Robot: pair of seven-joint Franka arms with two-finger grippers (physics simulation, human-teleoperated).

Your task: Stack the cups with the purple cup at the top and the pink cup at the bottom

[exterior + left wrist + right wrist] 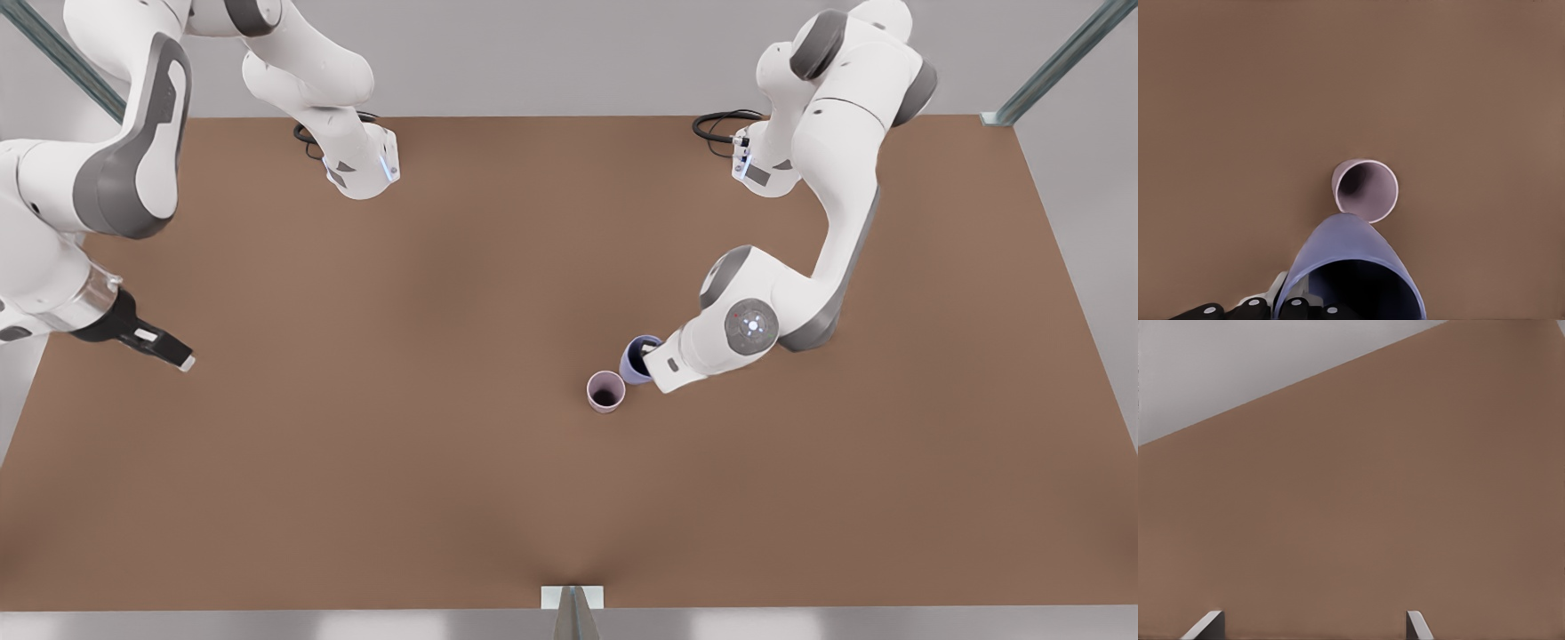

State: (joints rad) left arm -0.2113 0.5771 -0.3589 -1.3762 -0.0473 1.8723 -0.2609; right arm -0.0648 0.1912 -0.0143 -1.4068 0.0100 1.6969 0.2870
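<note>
Front view: a flat, matte brown table (444,498) carries 2 small tapered cups near its middle. The pink cup (605,392) stands upright on the table, its round mouth open to the camera and its inside dark. Just beside it, toward the front view's right, the purple cup (637,359) is held at its rim by the left gripper (653,354), whose smooth white glossy arm reaches in from the front view's right. The 2 cups sit very close; whether they touch cannot be told. At the front view's left, the right gripper (178,357) hangs over the table edge, well apart from both cups, its arm waiting.

Left wrist view: the purple cup (1351,273) looms close, tilted, a smooth lavender wall and a deep dark inside. The left gripper pinches its wall, with dark knuckles and a pale finger (1275,290) against the outside. Past its rim the pink cup (1365,190) shows a thin pale rim and shaded hollow on bare table (1238,100).

Right wrist view: the right gripper (1313,625) shows 2 grey wedge-shaped fingertips (1205,625) spread wide apart with nothing between them, above plain brown table (1371,507) and its straight far edge.
</note>
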